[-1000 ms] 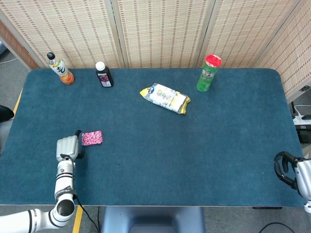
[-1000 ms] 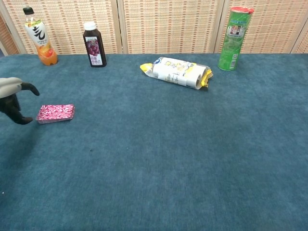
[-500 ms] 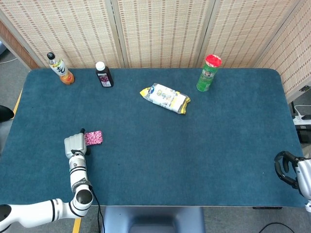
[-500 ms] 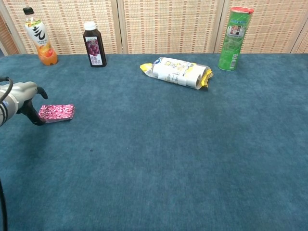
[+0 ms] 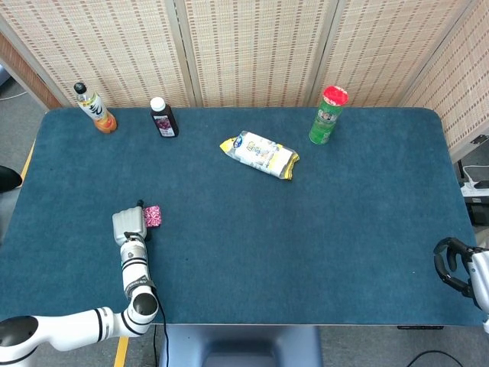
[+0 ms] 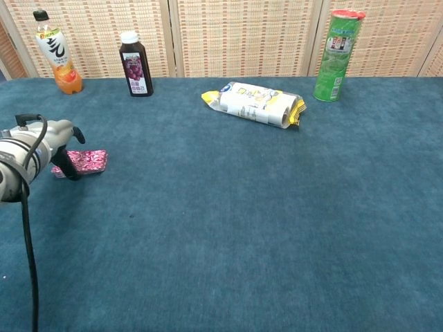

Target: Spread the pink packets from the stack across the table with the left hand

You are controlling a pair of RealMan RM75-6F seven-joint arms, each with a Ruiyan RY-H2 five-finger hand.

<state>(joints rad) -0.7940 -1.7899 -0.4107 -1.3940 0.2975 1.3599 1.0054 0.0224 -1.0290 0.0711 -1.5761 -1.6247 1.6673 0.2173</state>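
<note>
- You're at the reach-in step: your left hand is right at the pink packets, which sit in 1 stack near the left side of the blue table, well apart from everything else.
- None is spread out yet, so the task looks barely begun.
- Dark fingers point down over the stack's near-left end; I can't tell if they pinch a packet or only touch it.
- In the head view the hand covers the left part of the stack, forearm running back toward the near edge.
- Next, I'd say, seat the fingertips on the top packet and slide it sideways off the pile.
- Your right hand hangs off the table's right edge, fingers curled in, holding nothing.
</note>
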